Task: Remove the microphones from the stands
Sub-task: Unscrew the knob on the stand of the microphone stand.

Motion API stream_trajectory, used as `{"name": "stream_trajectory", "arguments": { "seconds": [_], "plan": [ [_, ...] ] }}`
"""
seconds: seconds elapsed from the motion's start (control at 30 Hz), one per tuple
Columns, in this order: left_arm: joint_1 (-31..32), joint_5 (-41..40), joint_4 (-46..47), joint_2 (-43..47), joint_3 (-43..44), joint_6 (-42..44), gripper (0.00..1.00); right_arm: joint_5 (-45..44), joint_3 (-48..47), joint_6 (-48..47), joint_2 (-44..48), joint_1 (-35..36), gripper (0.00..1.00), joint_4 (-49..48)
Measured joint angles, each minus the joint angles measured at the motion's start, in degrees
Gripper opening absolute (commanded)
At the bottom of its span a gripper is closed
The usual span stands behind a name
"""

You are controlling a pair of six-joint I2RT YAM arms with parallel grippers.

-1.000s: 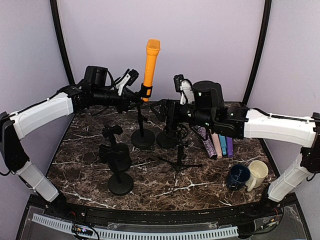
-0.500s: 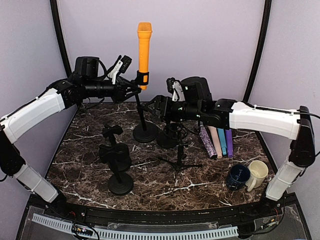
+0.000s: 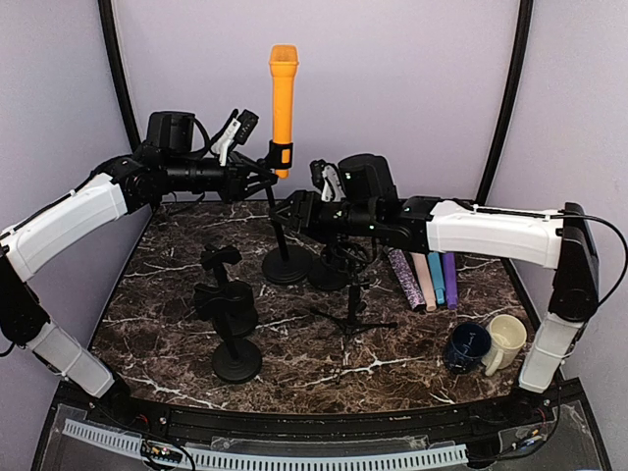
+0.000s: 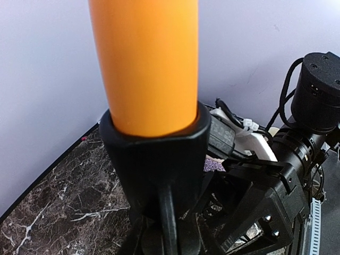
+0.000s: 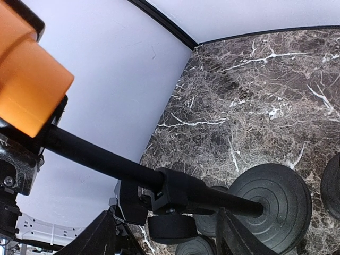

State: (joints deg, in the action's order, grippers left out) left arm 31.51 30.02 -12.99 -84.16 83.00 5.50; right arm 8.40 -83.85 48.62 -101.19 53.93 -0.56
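Likely a robot lab test cell: marble-patterned table (image 3: pixel 294 368), plain lilac backdrop (image 3: pixel 412 78), curved black frame poles (image 3: pixel 506 98).

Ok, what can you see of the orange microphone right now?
The orange microphone is a smooth, plastic-looking, slightly tapered cylinder with a wider head on top. It stands upright, its lower end seated in the black clip atop the stand at the back of the table. Only the clip visibly touches it. The left hand sits right beside the clip; contact is unclear.
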Motion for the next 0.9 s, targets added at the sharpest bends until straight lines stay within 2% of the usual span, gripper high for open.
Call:
{"name": "stream_trajectory", "arguments": {
  "seconds": [0.3, 0.67, 0.9],
  "plan": [
    [0.0, 0.57, 0.02, 0.5, 0.02, -0.17, 0.0, 0.83, -0.42, 1.31, -0.81, 0.0, 0.42, -1.44],
    [0.0, 0.68, 0.02, 0.52, 0.0, -0.17, 0.0, 0.57, -0.57, 1.18, -1.42, 0.0, 0.28, -1.62],
    [0.0, 0.63, 0.04, 0.52, 0.0, -0.2, 0.0, -0.48, -0.59, 0.09, -1.44, 0.0, 0.14, -1.53]
  ]
}}
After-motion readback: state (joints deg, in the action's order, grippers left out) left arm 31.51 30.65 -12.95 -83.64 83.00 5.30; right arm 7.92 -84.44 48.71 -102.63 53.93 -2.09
